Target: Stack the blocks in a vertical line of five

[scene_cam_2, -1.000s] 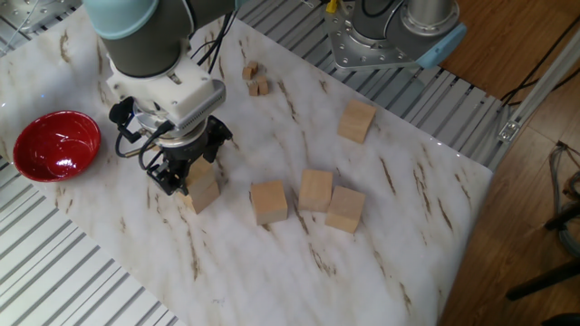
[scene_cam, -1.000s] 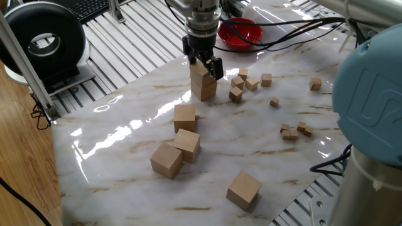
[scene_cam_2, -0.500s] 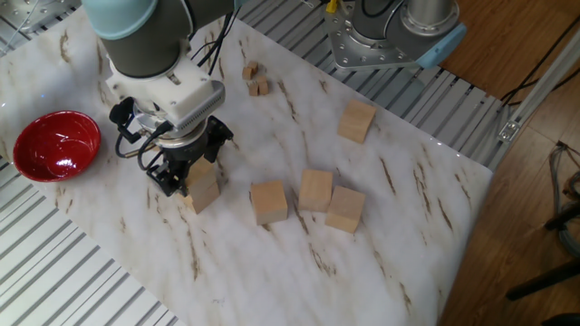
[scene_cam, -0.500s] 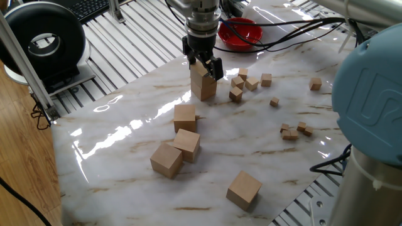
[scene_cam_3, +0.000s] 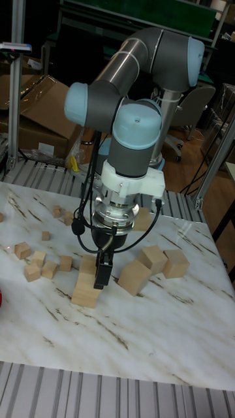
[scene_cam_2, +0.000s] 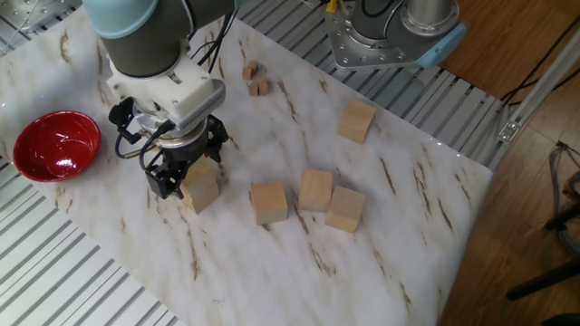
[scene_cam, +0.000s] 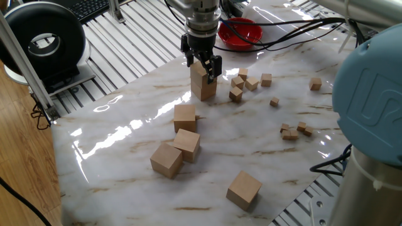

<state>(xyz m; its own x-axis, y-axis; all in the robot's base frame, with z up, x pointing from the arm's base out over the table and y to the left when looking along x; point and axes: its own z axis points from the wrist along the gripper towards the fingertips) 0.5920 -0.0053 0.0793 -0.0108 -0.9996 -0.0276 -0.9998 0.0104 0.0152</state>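
Two stacked blocks (scene_cam: 203, 83); tool (scene_cam: 201, 63) fingers straddle top one.

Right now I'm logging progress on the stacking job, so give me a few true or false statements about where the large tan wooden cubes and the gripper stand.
1. The stack of large tan wooden cubes is two high. True.
2. The gripper is at the top of the stack. True.
3. Four large cubes lie loose on the white marble table. True.
4. The red bowl holds a large cube. False: none shows in it.
5. The stack is five cubes high. False: three more are needed.
6. The tiny wooden cubes are stacked too. False: they lie scattered.
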